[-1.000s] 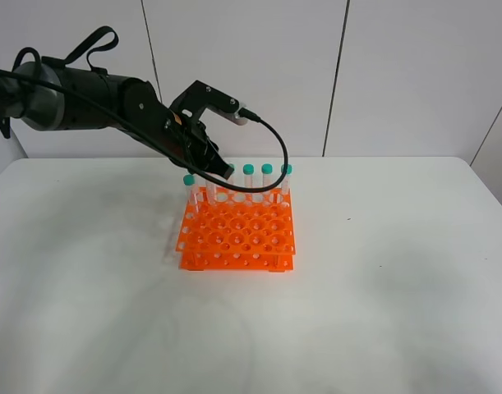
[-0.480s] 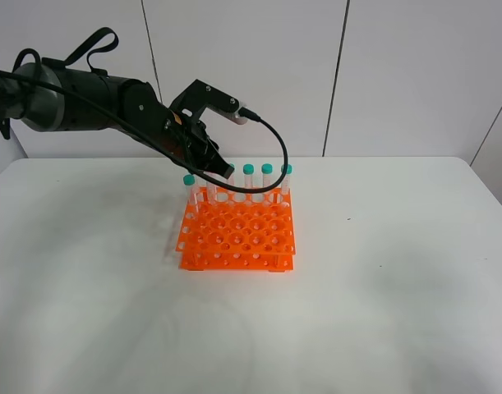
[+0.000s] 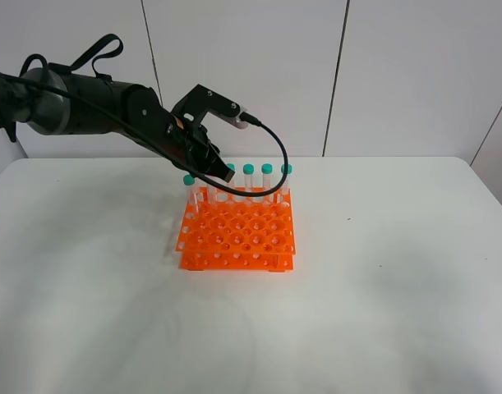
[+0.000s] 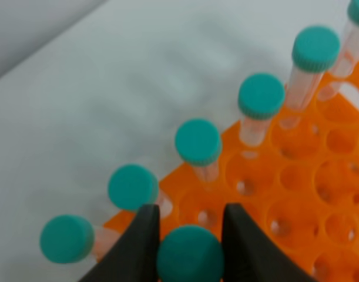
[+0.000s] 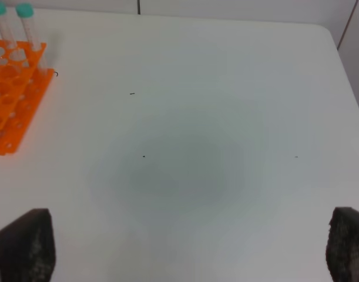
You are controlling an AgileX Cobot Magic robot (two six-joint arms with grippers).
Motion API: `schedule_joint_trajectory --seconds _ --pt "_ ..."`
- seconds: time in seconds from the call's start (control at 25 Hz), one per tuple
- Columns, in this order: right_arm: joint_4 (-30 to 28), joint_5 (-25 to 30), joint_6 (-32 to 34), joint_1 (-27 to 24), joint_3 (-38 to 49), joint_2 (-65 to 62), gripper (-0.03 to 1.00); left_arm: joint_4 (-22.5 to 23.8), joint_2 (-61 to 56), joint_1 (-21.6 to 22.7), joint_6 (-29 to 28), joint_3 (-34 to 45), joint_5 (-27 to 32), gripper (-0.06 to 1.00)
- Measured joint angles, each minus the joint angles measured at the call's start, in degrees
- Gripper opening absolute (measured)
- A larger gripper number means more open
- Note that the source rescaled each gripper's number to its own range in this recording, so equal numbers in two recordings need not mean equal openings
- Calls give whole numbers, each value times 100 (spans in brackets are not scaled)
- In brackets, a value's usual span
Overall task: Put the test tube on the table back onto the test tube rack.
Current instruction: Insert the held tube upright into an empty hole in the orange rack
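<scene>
The orange test tube rack (image 3: 238, 234) stands mid-table, with several teal-capped tubes (image 3: 267, 170) upright in its back row. My left gripper (image 3: 220, 172) hovers over the left of that row. In the left wrist view the left gripper (image 4: 190, 234) is shut on the test tube, gripping it just under its teal cap (image 4: 190, 257). This tube hangs above the rack (image 4: 297, 176), beside the row of capped tubes (image 4: 198, 141); its tip is hidden. My right gripper (image 5: 185, 247) stands wide open over bare table (image 5: 185, 147), holding nothing.
In the right wrist view the rack's corner (image 5: 9, 111) lies off to one side with two tubes (image 5: 25, 12). A black cable (image 3: 271, 148) loops from the left wrist over the back row. White table (image 3: 382, 287) stretches around the rack, with wall panels behind.
The left arm has barely moved, with the tube still in its gripper. The rack and its tubes have not moved.
</scene>
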Motion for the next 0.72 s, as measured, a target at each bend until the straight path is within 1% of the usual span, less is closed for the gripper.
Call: schedule_joint_trajectory --seconds 0.72 --pt "0 0 10 0 0 0 100 19 141 0 6 33 -96 0"
